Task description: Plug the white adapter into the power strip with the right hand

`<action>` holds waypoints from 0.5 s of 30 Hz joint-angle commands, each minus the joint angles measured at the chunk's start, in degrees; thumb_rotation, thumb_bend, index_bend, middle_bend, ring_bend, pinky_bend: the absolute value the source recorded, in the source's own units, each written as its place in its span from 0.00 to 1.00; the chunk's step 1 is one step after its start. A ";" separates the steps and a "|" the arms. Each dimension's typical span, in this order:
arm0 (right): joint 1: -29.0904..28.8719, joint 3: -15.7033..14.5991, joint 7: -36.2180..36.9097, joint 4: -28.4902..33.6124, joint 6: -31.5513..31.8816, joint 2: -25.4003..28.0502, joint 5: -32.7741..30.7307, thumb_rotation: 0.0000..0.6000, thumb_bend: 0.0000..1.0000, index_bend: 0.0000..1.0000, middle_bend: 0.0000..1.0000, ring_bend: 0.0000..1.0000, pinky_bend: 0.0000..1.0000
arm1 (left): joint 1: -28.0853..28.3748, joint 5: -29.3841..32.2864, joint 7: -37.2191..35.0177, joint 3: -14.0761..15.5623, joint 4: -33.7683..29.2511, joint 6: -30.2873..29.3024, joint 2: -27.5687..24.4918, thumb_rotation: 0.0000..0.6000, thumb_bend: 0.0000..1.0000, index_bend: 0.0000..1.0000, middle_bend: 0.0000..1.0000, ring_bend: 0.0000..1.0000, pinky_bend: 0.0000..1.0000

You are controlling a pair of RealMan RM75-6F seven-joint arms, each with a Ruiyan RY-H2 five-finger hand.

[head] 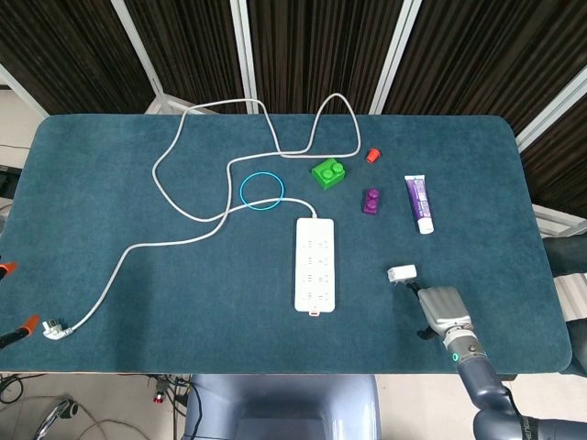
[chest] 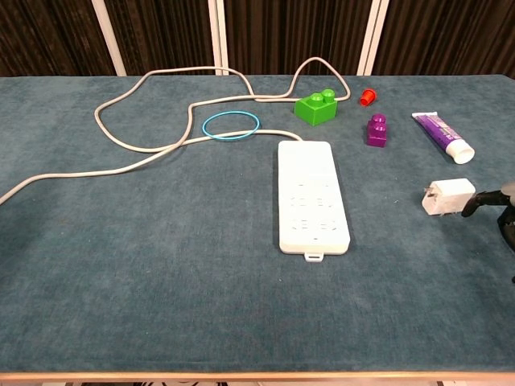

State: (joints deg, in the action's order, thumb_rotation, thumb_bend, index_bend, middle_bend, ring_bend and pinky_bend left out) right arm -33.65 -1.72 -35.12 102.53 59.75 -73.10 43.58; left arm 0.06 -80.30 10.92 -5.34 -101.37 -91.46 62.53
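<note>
The white adapter (head: 402, 272) lies on the blue surface (head: 138, 192), to the right of the power strip (head: 315, 263) and well apart from it. In the chest view the adapter (chest: 448, 196) shows its prongs pointing left, toward the strip (chest: 312, 195).

The right hand (head: 444, 308) sits near the front right of the surface, just beyond the adapter's right end. In the chest view only dark fingertips (chest: 475, 199) reach in from the right edge, one of them at or touching the adapter's right side. Whether it grips the adapter or only touches it, I cannot tell; the rest of the hand is cut off by the frame. The left hand is out of sight in the chest view; its fingers show at the left edge of the head view.

The power strip lies lengthwise, near to far, in the middle of the surface, sockets up. Its white cable (head: 174, 183) leaves the far end, loops widely over the far left of the surface, and ends in a plug (head: 53, 329) at the near left edge.

A light blue ring (head: 260, 192) lies just beyond the strip's far end, over the cable. Farther right are a green block (head: 328, 172), a small red piece (head: 372, 155), a purple block (head: 371, 202), and a purple and white tube (head: 419, 203) lying with its cap toward the near side.
</note>
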 commanded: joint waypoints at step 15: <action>-1.72 2.92 -1.72 -2.51 0.88 1.25 -7.33 1.00 0.24 0.19 0.59 0.61 0.59 | -0.18 -0.16 0.28 0.10 -0.17 -0.29 -0.07 1.00 0.13 0.22 0.10 0.04 0.05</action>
State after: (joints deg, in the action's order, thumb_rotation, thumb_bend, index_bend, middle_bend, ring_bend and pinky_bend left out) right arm -35.04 0.85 -36.66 100.49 60.90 -71.80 36.76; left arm -0.12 -80.46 11.20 -5.24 -101.54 -91.76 62.46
